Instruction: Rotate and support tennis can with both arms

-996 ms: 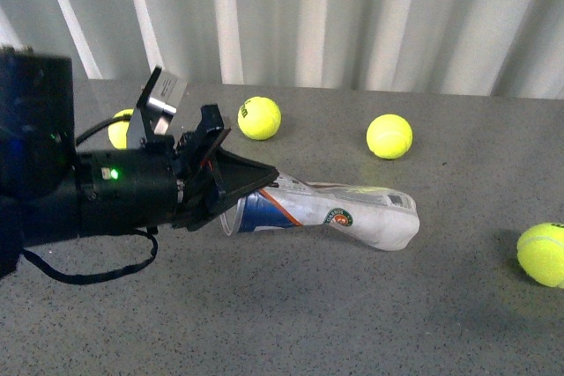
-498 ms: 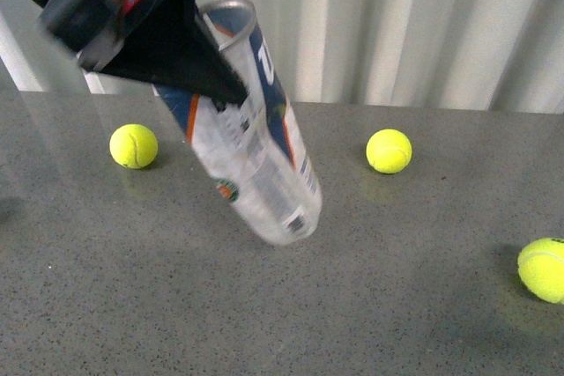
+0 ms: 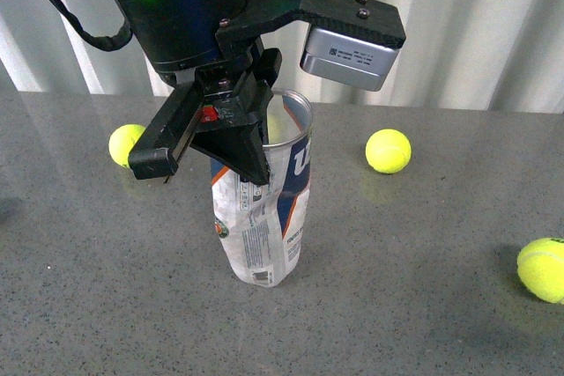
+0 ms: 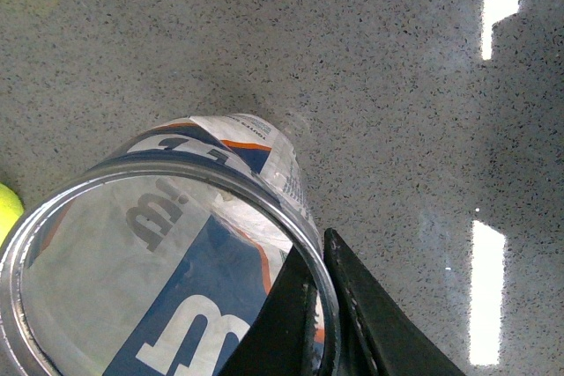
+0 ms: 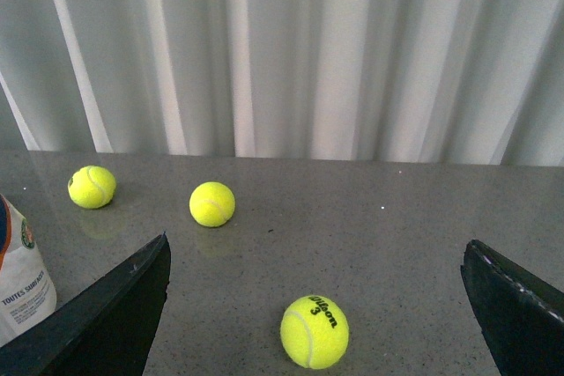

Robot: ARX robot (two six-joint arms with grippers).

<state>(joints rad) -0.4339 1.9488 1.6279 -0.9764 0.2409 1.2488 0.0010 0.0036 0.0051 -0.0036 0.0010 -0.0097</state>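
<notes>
The tennis can [image 3: 264,213] stands upright near the table's middle, open metal-rimmed mouth up, its base on or just at the surface. My left gripper [image 3: 247,151] comes down from above and is shut on the rim, one finger inside the mouth and one outside. In the left wrist view the can [image 4: 167,253] fills the lower left, and the left gripper [image 4: 319,253] pinches the rim wall. My right gripper [image 5: 315,244] is open over bare table, and the can [image 5: 22,279] shows only at that picture's edge. The right arm is out of the front view.
Loose tennis balls lie on the grey table: one behind the can to the left [image 3: 126,144], one back right [image 3: 389,151], one at the right edge [image 3: 542,269]. A Wilson ball [image 5: 315,332] sits between the right gripper's fingers' spread. White curtain behind.
Two seconds ago the can lay on its side with the left gripper on its open end. It was lifted, swung tilted through the air, and now stands upright.
</notes>
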